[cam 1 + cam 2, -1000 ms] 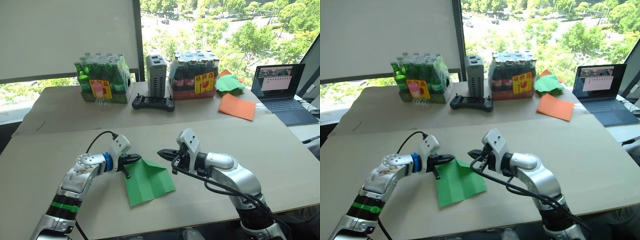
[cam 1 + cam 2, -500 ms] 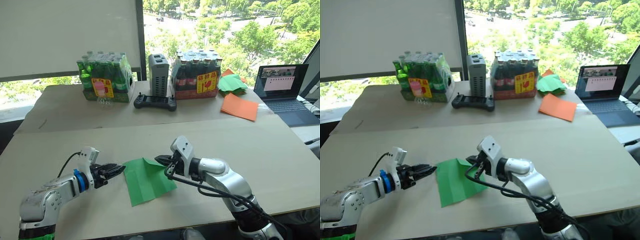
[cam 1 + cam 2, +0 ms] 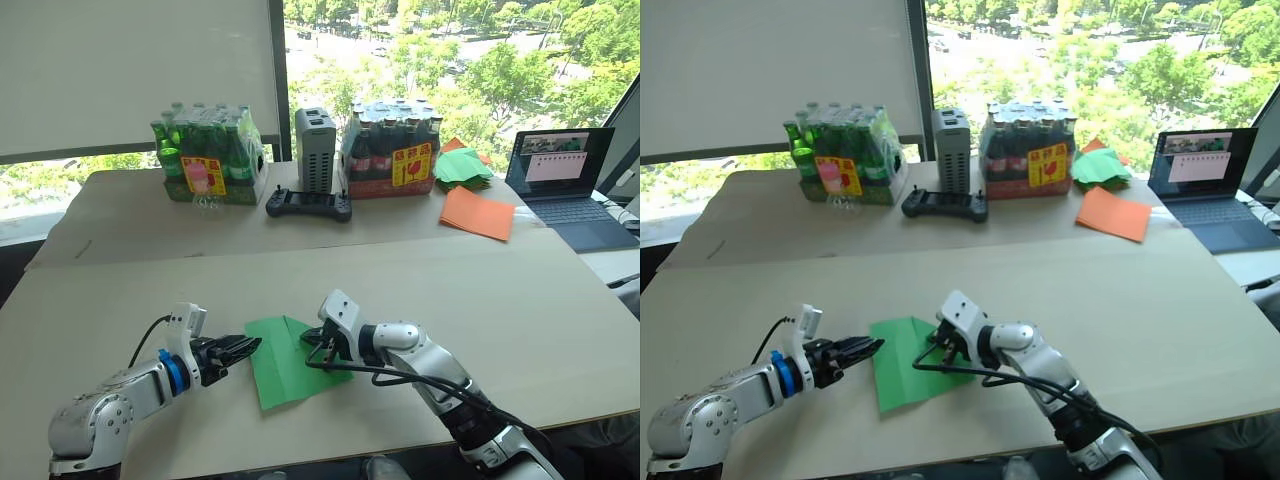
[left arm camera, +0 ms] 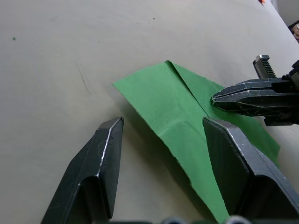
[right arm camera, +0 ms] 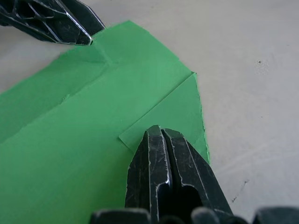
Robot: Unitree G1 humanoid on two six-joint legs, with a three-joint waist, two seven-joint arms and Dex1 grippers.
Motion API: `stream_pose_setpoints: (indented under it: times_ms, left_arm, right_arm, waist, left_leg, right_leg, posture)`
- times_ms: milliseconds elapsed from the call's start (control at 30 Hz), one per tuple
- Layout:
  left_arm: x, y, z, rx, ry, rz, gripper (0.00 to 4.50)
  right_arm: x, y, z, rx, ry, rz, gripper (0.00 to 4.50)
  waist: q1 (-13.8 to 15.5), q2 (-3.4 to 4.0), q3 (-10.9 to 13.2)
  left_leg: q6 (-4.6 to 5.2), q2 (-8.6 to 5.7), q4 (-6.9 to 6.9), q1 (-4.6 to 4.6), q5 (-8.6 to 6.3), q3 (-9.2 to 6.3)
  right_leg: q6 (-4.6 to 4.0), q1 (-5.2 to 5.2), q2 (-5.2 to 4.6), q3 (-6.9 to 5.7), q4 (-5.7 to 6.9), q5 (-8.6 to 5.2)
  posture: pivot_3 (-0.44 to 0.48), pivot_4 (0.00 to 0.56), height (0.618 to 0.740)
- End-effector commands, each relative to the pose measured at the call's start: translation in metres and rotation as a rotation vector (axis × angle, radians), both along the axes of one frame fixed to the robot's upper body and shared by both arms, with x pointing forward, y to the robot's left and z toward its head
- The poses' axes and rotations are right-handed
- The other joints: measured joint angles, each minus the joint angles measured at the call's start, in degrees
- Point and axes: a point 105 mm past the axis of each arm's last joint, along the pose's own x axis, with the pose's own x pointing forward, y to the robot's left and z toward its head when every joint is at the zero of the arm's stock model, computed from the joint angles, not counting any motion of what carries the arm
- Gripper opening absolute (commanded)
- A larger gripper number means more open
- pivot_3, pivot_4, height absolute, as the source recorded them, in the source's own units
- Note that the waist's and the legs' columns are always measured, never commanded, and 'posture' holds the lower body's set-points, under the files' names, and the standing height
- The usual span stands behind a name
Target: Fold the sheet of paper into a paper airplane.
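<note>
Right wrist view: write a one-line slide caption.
Closed right gripper pressing a folded flap of the green sheet of paper flat on the table.

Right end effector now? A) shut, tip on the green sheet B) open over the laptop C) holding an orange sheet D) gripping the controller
A: the right end effector has its fingers pressed together, tip down on the green sheet.

The sheet of paper (image 4: 180,112) is thin matt green paper, creased, with a slightly ragged edge. It lies on a matt beige table (image 4: 56,56) (faintly scuffed). Black fingers (image 5: 163,172) look worn, semi-glossy.
</note>
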Motion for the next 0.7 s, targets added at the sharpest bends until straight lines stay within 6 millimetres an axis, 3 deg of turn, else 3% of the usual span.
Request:
stream_pose_setpoints:
  times_ms: [33, 300, 433, 600, 700]
  left_arm:
    - [0.002, 0.002, 0.007, 0.003, -0.026, 0.005, 2.86]
    - [0.011, -0.005, 0.003, -0.002, -0.027, 0.009, 2.86]
    - [0.013, -0.008, 0.002, -0.009, -0.024, 0.001, 1.79]
    - [0.018, -0.010, 0.000, 0.025, -0.040, 0.004, 0.05]
    - [0.019, -0.013, 0.003, 0.070, -0.073, -0.015, 0.02]
  right_arm:
    - [0.000, 0.005, 0.001, 0.005, -0.013, 0.011, 0.00]
    - [0.002, 0.003, 0.003, 0.015, -0.016, -0.003, 0.00]
    - [0.004, 0.002, 0.006, 0.019, -0.022, -0.016, 0.00]
    - [0.006, 0.000, 0.006, 0.018, -0.025, -0.027, 0.00]
    - [0.007, 0.000, 0.007, 0.022, -0.022, -0.034, 0.00]
  waist:
    - [-0.08, 0.00, 0.00]
    - [-0.02, 0.00, 0.00]
    - [-0.01, 0.00, 0.00]
    - [0.07, 0.00, 0.00]
    - [0.11, 0.00, 0.00]
  left_leg:
    - [0.00, 0.00, 0.00, 0.02, 0.00, 0.00]
    - [0.00, -0.01, 0.01, 0.04, 0.00, 0.00]
    - [-0.01, -0.01, 0.01, 0.04, 0.00, 0.00]
    - [-0.01, -0.01, 0.01, 0.03, 0.00, 0.00]
    - [0.00, -0.02, 0.01, 0.03, 0.00, 0.00]
  right_leg:
    - [0.00, 0.01, 0.00, 0.00, 0.01, 0.00]
    - [-0.01, 0.04, -0.01, 0.01, 0.03, 0.01]
    - [-0.01, 0.03, 0.00, 0.01, 0.03, 0.01]
    - [-0.01, 0.03, 0.00, 0.01, 0.03, 0.01]
    - [-0.01, 0.03, -0.01, 0.01, 0.02, 0.01]
  posture:
    - [0.000, 0.150, 0.724]
    - [0.000, 0.150, 0.724]
    - [0.000, 0.150, 0.724]
    - [0.000, 0.150, 0.724]
    - [0.000, 0.150, 0.724]
